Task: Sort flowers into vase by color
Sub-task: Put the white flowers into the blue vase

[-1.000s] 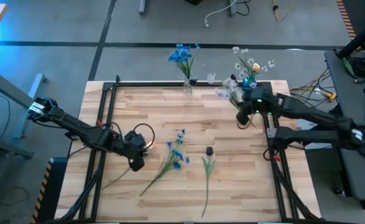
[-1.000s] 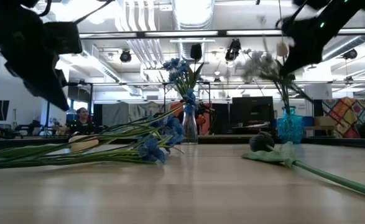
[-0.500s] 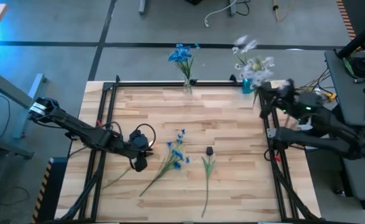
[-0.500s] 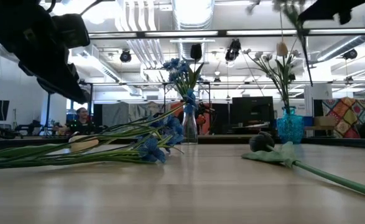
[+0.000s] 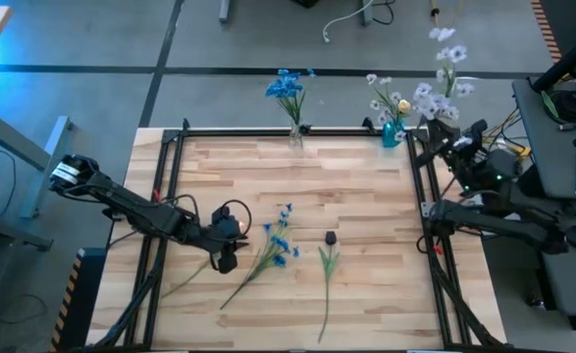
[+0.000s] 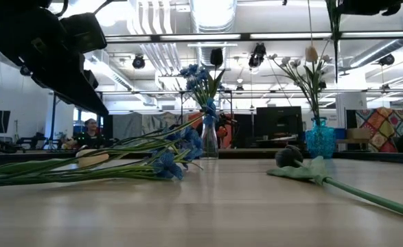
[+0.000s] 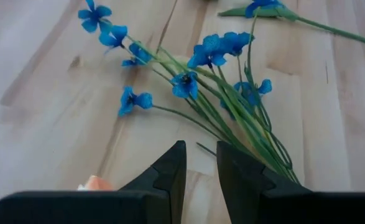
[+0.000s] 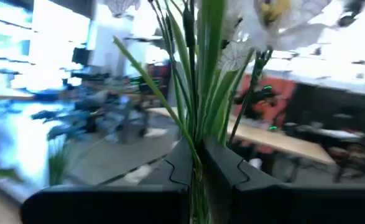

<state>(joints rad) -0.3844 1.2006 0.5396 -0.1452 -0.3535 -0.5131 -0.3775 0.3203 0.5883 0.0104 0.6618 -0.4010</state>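
The right pincer (image 8: 198,163) is clamped on the stems of a white-flowered sprig (image 5: 443,74), held raised beyond the bench's far right corner, near the teal vase (image 5: 392,132) that already holds white flowers. The stems should be brought upright over the vase mouth and lowered before release. The left pincer (image 7: 199,163) is poised low with jaws slightly parted and empty, just beside the blue sprigs (image 5: 276,243) at mid-bench. The clear vase (image 5: 294,134) of blue flowers stands at the far edge.
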